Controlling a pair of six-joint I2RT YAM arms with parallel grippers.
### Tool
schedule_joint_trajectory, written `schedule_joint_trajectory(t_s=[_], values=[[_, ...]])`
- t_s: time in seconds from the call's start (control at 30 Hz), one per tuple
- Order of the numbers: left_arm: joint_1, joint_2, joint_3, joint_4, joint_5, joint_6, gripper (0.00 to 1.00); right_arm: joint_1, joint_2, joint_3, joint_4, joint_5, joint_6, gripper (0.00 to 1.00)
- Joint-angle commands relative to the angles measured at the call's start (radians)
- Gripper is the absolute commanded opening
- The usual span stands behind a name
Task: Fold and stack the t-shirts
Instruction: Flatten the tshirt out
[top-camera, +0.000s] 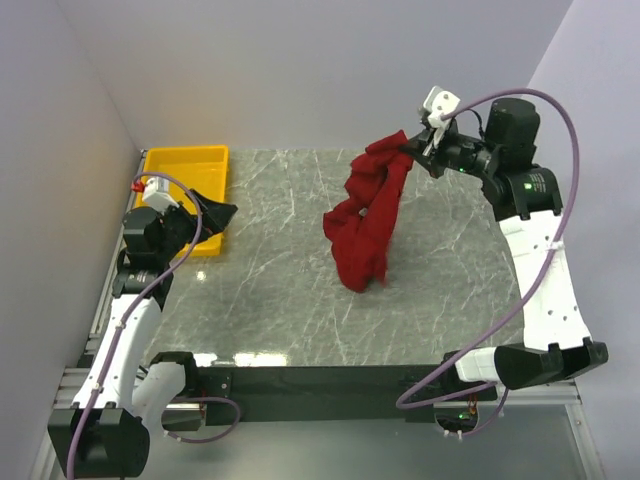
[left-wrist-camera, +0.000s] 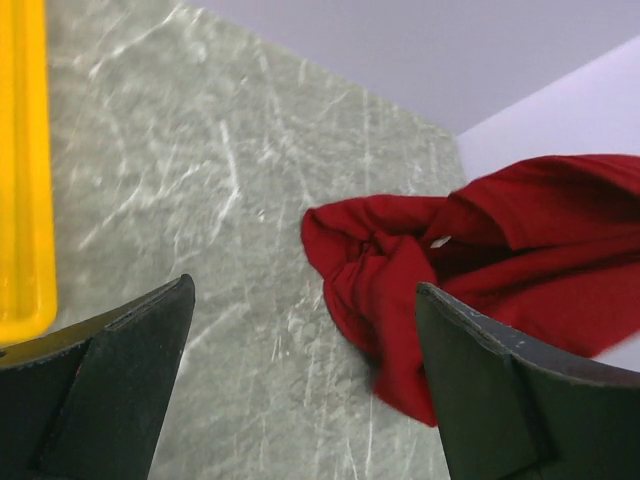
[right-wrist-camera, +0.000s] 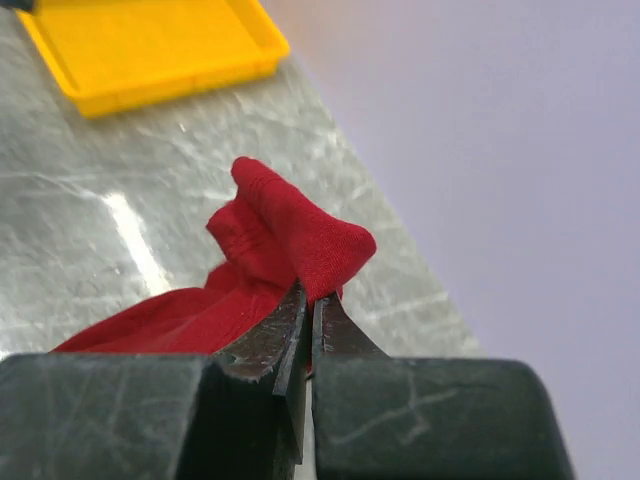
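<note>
Right tool (top-camera: 421, 146) pinched a fold of the t-shirt (top-camera: 366, 215); the rest hung bunched, lower end on the tabletop (top-camera: 270, 300). Left tool (top-camera: 212, 220) spread, empty. Cloth judged soft, light, limp; best gripped at a shoulder.

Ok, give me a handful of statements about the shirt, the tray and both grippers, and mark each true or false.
1. The right gripper is shut on the red t-shirt. True.
2. The t-shirt is folded flat. False: it hangs crumpled from that gripper.
3. The left gripper holds a sleeve. False: it is open and empty, by the yellow tray.
4. The yellow tray sits at the far left corner of the table. True.
</note>
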Motion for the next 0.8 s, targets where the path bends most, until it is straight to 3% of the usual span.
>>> schedule_joint_trajectory(t_s=[0.0, 0.17, 0.4, 0.6, 0.77], values=[[-0.002, -0.032, 0.018, 0.149, 0.089, 0.064, 0.97, -0.005, -0.013, 0.056, -0.037, -0.127, -0.024, 0.00], [-0.081, 0.007, 0.012, 0.366, 0.168, 0.126, 0.97, -0.004, -0.064, -0.020, -0.056, -0.196, -0.025, 0.00], [-0.334, 0.228, 0.044, 0.529, 0.251, 0.360, 0.97, -0.001, -0.105, -0.071, -0.038, -0.239, 0.044, 0.00], [-0.489, 0.453, 0.131, 0.586, 0.196, 0.479, 0.97, -0.002, -0.124, -0.067, -0.036, -0.259, 0.079, 0.00], [-0.539, 0.607, 0.211, 0.712, 0.177, 0.494, 0.92, -0.001, -0.148, -0.079, -0.031, -0.263, 0.102, 0.00]])
